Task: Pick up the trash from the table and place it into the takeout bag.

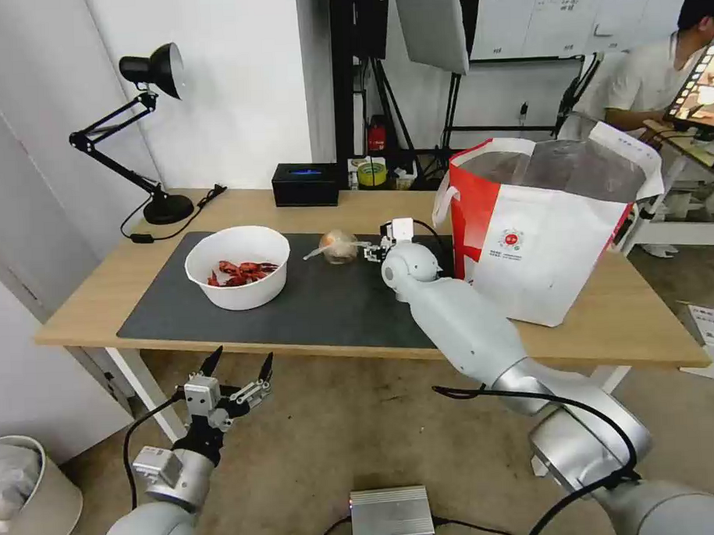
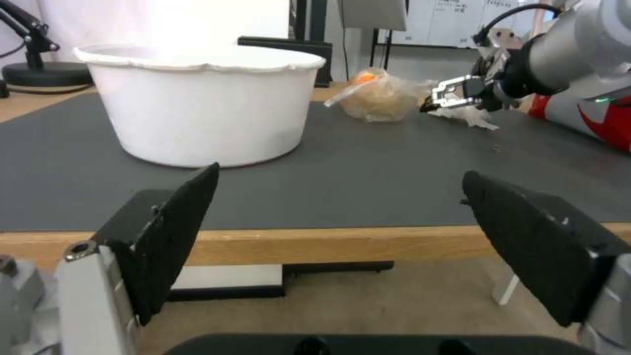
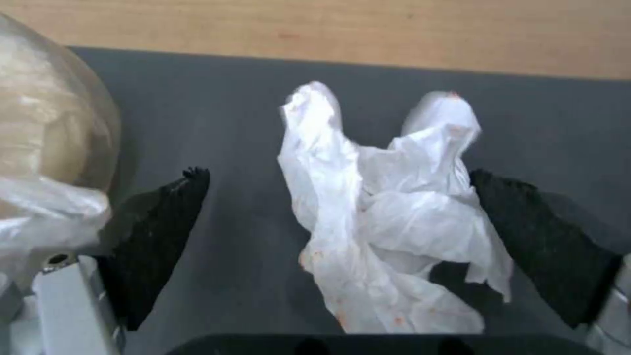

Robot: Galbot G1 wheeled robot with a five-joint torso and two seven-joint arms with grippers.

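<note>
Beside the takeout bag (image 1: 555, 237), on its bowl-ward side, the right gripper (image 3: 338, 222) is hanging low over the dark mat with its fingers (image 3: 157, 236) spread wide, straddling the crumpled white tissue (image 3: 388, 217); one finger is sitting just beside the tissue's edge, the other standing apart from it, and nothing is being gripped. The tissue is lying on the mat between the takeout bag and the small knotted clear bag (image 1: 339, 245), which is resting just beyond that far finger. Further from the takeout bag, past the knotted bag, the white round bowl (image 1: 238, 266) of red shells is sitting on the mat. The left gripper (image 1: 236, 381) is waiting below the front edge of the table (image 1: 85, 308), well away from the takeout bag, its fingers (image 2: 177, 231) open and holding nothing. I cannot make out a tomato tray anywhere on the table. Judging from here, the tissue is the piece being gone for. The risk is that it is light and loosely bunched: fingers closing on a thin fold could be pinching only a corner, letting it slip free on the lift. The finger nearest the knotted bag could also be catching its loose plastic and dragging it along, and the takeout bag's tall rim could be snagging a dangling tissue.
</note>
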